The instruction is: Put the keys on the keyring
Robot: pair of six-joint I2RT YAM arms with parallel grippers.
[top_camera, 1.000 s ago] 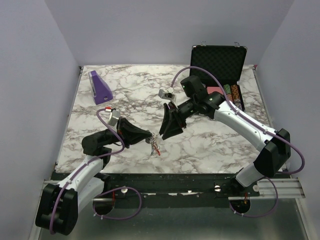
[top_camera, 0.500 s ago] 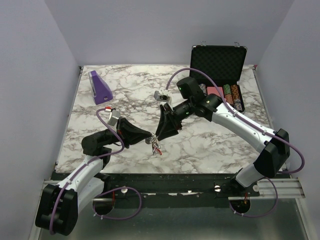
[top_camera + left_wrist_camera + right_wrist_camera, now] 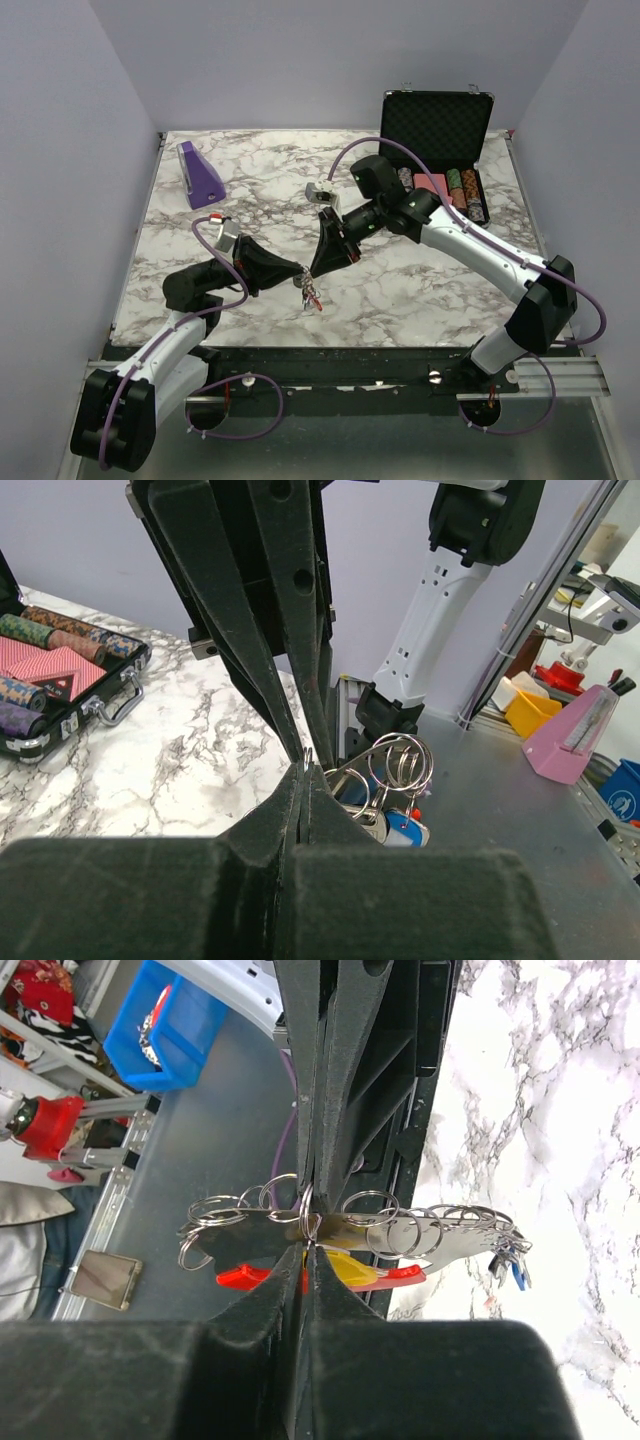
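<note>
Showing detail lost from above, right wrist cam has keyring [image 3: 345,1245] rings fanned out; left gripper [image 3: 298,272] & right gripper [image 3: 315,270] meet tip-to-tip, both pinched tight on it, over table [image 3: 400,290] front

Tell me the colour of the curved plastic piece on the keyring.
Red. The curved piece shows best in the right wrist view.
</note>
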